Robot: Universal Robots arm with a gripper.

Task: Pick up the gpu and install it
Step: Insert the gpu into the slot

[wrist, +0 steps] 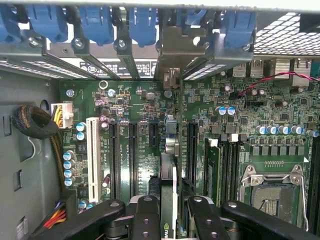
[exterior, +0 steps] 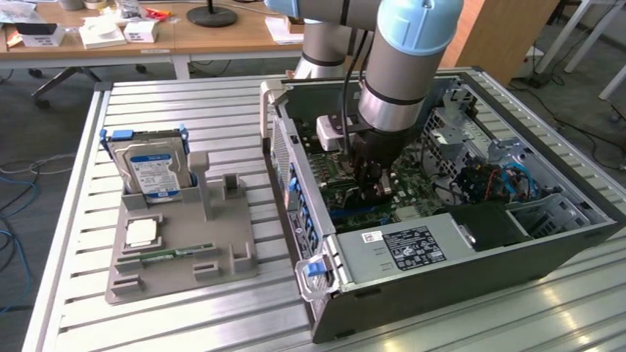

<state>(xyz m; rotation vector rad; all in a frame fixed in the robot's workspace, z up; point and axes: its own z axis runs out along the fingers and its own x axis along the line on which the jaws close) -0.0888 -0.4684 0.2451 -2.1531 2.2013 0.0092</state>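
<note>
Reaching down into the open computer case [exterior: 459, 249], the gripper [exterior: 374, 194] grips the gpu [wrist: 169, 175] between narrow-set fingers [wrist: 146, 220]. The card stands edge-on over the green motherboard [wrist: 125, 105], among its long slots. Its lower edge is hidden, so I cannot tell whether it is seated in a slot.

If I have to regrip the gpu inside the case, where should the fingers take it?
By its upper long edge, from straight above, fingers on the two flat faces. The gpu stands on edge over the motherboard, one short end toward the rear panel, so that edge looks freest. The gripper holds it so now.
</note>
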